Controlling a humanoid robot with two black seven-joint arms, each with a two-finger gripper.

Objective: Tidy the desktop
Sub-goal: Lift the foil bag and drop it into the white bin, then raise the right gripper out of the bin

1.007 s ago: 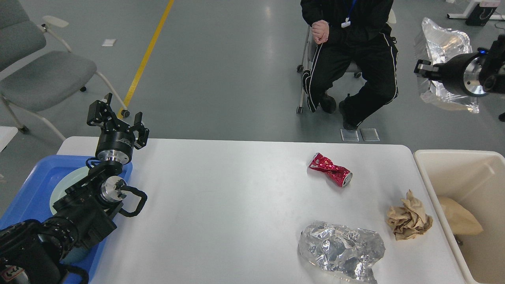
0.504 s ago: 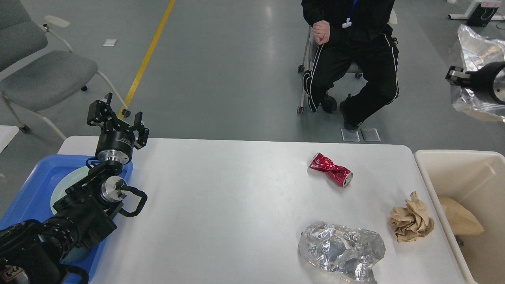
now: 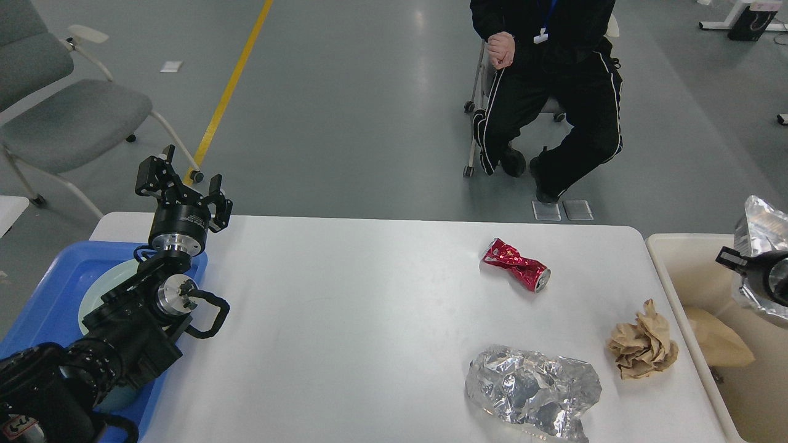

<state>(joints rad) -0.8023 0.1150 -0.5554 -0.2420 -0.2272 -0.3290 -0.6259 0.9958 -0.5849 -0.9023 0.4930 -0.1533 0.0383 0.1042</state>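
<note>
Two grippers flank the desktop [image 3: 369, 320], left gripper [image 3: 182, 183] spread over its far-left corner, right gripper [image 3: 735, 258] off its right edge, with the silver foil bag.

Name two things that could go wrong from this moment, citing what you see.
1. The silver foil bag in the right gripper hangs over the beige bin near its far rim; released badly, it might catch the edge.
2. The crumpled brown paper sits near the desktop edge, so a clumsy approach could knock it off.
</note>
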